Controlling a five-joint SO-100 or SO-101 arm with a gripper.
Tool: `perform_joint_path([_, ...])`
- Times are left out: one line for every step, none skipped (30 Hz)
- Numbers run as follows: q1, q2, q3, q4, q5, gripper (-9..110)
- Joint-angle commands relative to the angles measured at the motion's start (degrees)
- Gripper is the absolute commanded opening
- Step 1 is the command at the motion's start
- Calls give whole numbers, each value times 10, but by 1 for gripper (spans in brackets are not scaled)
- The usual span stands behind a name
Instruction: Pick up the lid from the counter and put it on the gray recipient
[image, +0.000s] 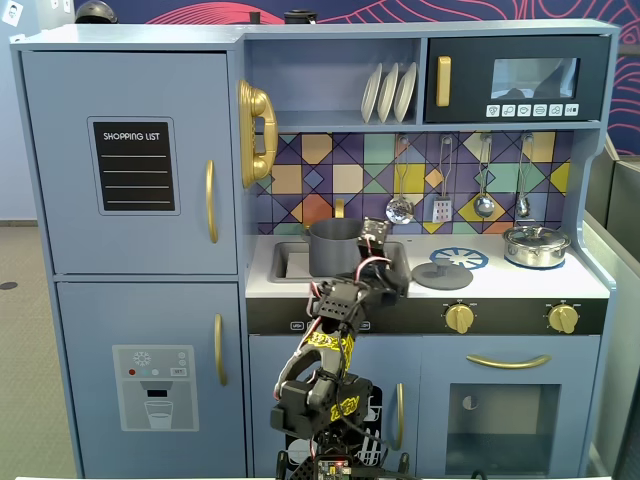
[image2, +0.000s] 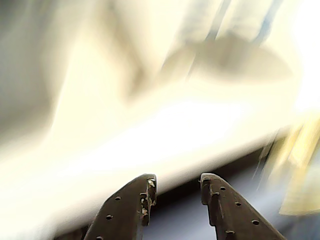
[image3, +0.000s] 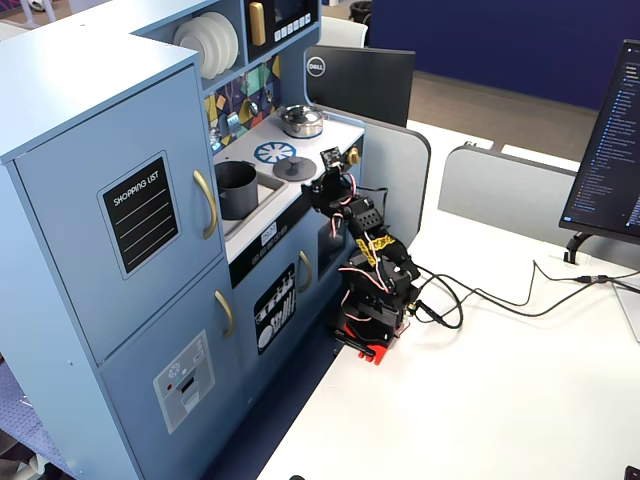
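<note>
The lid (image: 442, 275) is a flat dark-gray disc with a small knob, lying on the white counter right of the sink; it also shows in a fixed view (image3: 293, 168). The gray recipient (image: 335, 246) is a matte dark-gray pot standing in the sink, uncovered, also seen in a fixed view (image3: 235, 188). My gripper (image: 383, 268) hangs at the counter's front edge between pot and lid, touching neither. In the wrist view the gripper (image2: 177, 182) is open and empty; everything beyond it is blurred, with a dark oval at upper right that may be the lid.
A shiny silver pot with its own lid (image: 536, 245) stands on the right burner. Utensils (image: 484, 204) hang on the tiled back wall above the counter. Gold knobs (image: 459, 318) sit below the counter edge. A gold faucet (image: 339, 208) rises behind the sink.
</note>
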Motion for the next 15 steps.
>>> perform_joint_path([46, -20, 24, -136, -7, 2])
perform_joint_path([54, -33, 27, -156, 0, 6])
perform_joint_path([61, -45, 28, -171, 6, 9])
perform_joint_path([66, -58, 28, -191, 11, 12])
perform_joint_path([72, -73, 28, -215, 17, 14])
perform_joint_path([76, -88, 28, -242, 22, 17])
perform_joint_path([82, -102, 28, -263, 25, 19])
perform_joint_path([83, -113, 28, -279, 27, 22])
perform_joint_path([83, -124, 28, -294, 28, 23])
perform_joint_path([85, -134, 28, -307, 27, 25])
perform_joint_path([88, -144, 26, -316, 25, 26])
perform_joint_path([88, -153, 25, -323, 26, 27])
perform_joint_path([88, -163, 23, -331, 26, 27])
perform_joint_path([88, -172, 20, -337, 23, 27])
perform_joint_path([87, -183, 17, -345, 19, 27])
